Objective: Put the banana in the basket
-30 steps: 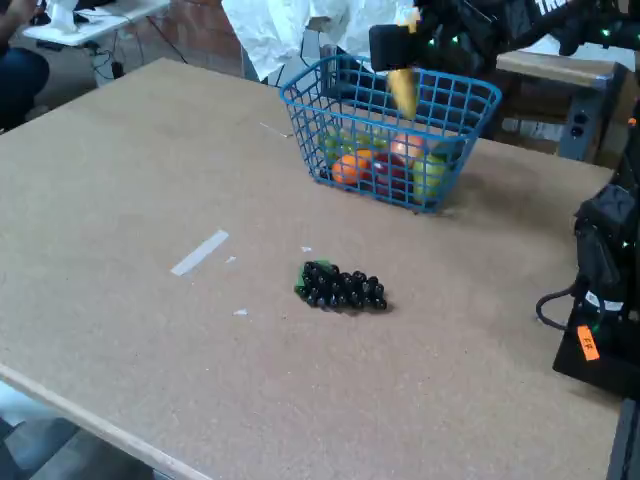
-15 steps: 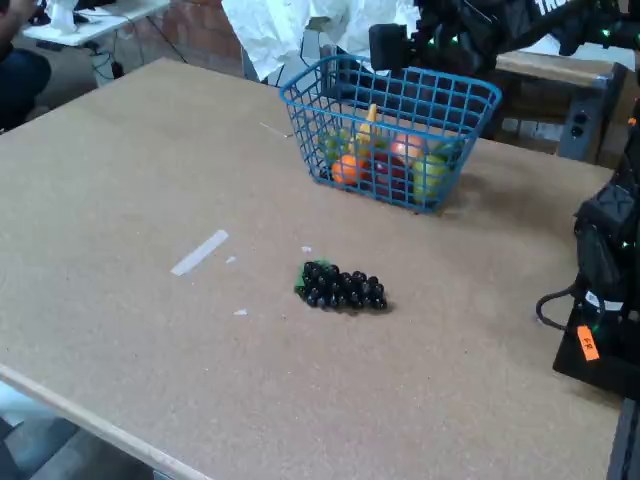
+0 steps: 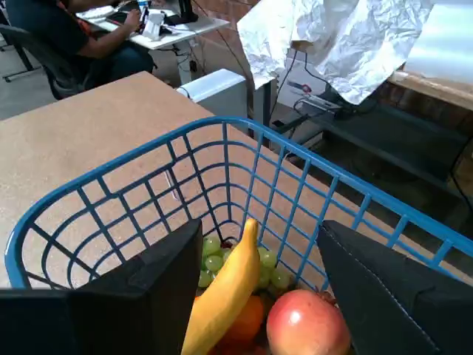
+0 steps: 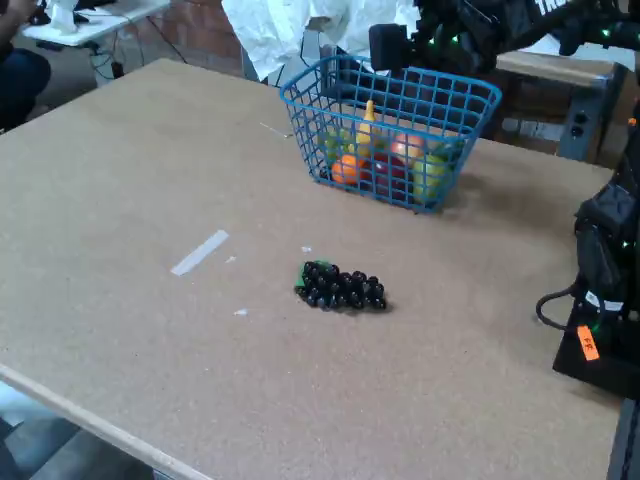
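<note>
The yellow banana leans upright inside the blue wire basket, resting on other fruit with its tip pointing up. In the fixed view the banana shows through the mesh of the basket at the far side of the table. My gripper hangs just above the basket, open, its two dark fingers standing either side of the banana and holding nothing. The fixed view shows the gripper over the basket's far rim.
A red apple, green grapes and an orange also lie in the basket. A dark grape bunch sits mid-table, a tape strip to its left. Black gear stands at the right edge. A seated person is beyond the table.
A second ago the banana hung from the gripper above the basket. It has dropped in and now leans among the fruit. The gripper has stayed above the rim.
</note>
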